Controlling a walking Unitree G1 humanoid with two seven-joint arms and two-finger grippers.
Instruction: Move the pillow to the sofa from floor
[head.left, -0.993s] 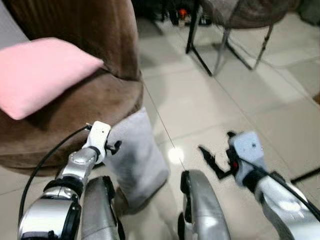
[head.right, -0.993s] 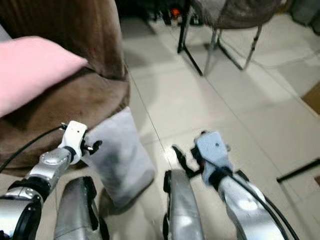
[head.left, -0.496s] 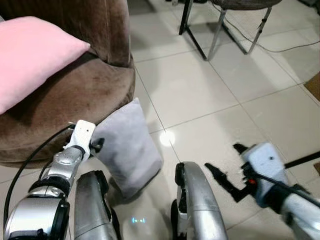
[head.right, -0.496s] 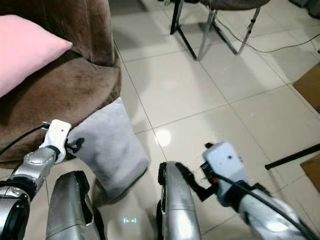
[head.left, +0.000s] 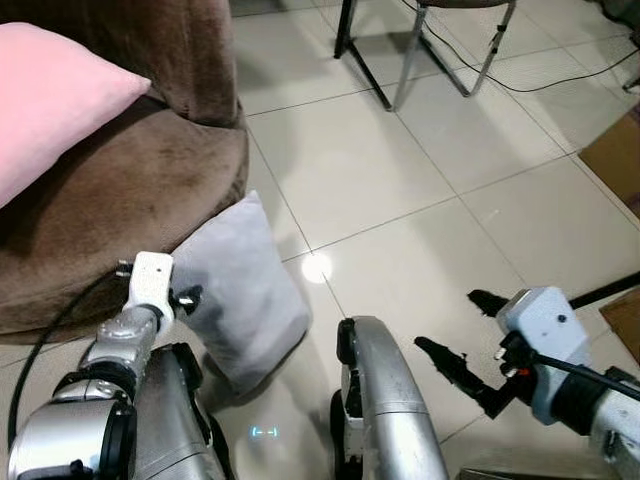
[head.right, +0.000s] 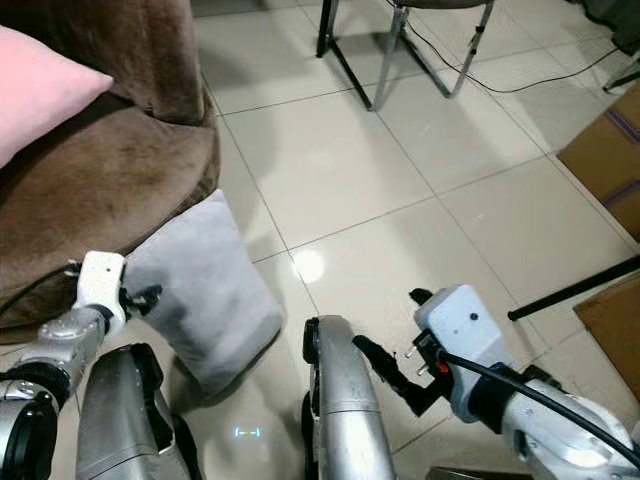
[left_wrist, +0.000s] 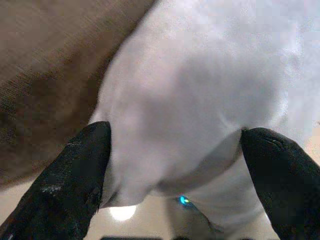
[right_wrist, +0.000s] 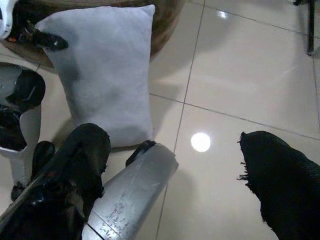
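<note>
A grey pillow (head.left: 245, 290) stands on the tiled floor, leaning against the front of the brown sofa (head.left: 110, 200). My left gripper (head.left: 185, 297) is at the pillow's left edge, close to the sofa. In the left wrist view its black fingers (left_wrist: 75, 170) stand wide apart, with the pillow (left_wrist: 200, 100) bulging between them. My right gripper (head.left: 458, 323) hangs open over bare tiles to the right of the pillow, nothing between its fingers (right_wrist: 85, 150). The right wrist view takes in the whole pillow (right_wrist: 105, 70).
A pink pillow (head.left: 50, 100) lies on the sofa seat. Metal chair legs (head.left: 400, 60) and a cable (head.left: 560, 75) are at the back, a cardboard box (head.left: 615, 160) and a black bar (head.left: 600, 292) at the right. My own legs (head.left: 385, 400) are below.
The camera has tilted down and the scene has shifted. My right gripper has moved right. The left gripper stays at the pillow's edge.
</note>
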